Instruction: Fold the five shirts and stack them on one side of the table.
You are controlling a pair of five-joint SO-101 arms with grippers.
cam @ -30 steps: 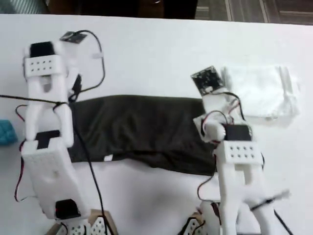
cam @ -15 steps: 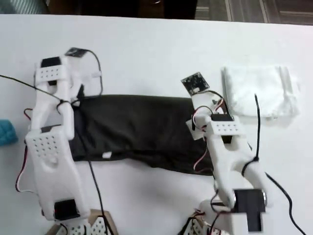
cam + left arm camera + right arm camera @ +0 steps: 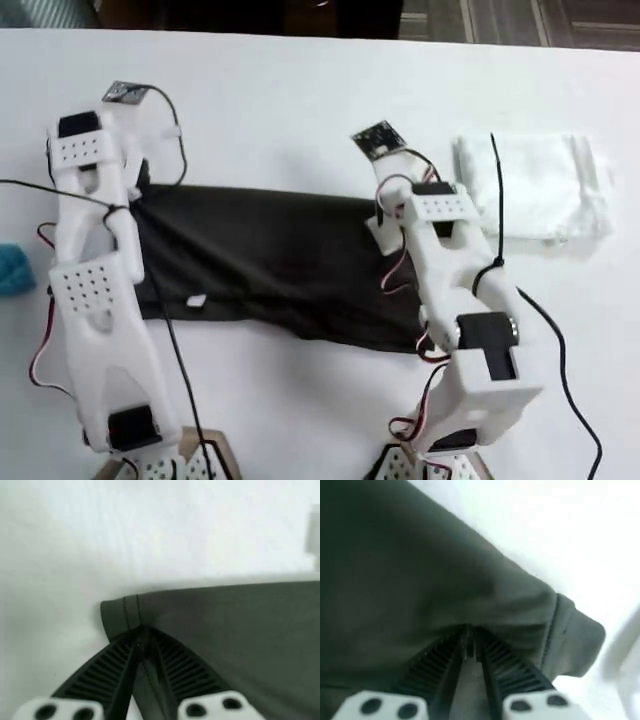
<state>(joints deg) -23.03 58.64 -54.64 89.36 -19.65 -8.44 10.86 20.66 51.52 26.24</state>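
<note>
- Since a second ago, both arms have shifted in the high view. Your right arm (image 3: 450, 270) has swung its wrist in toward the middle of the table (image 3: 300, 90). The dark shirt (image 3: 270, 260) has slid a little toward the far side and the left.
- High view: you have the dark shirt spread as a long band across the table, between the two arms. Your left arm (image 3: 95, 290) reaches over its left end and your right arm over its right end. A white folded shirt (image 3: 535, 185) lies on the table's right side, near the dark shirt's right end. A teal object (image 3: 10, 270) shows at the left edge.
- Left wrist view: your left gripper (image 3: 142, 632) has its fingers pressed together on a hemmed corner of the dark shirt. Cloth runs down between the fingers, and bare white table lies beyond the corner.
- Right wrist view: your right gripper (image 3: 469, 632) is pinched tight on the dark shirt, near another hemmed corner. The cloth bunches at the fingertips, and you can see white table past the shirt's edge.
</note>
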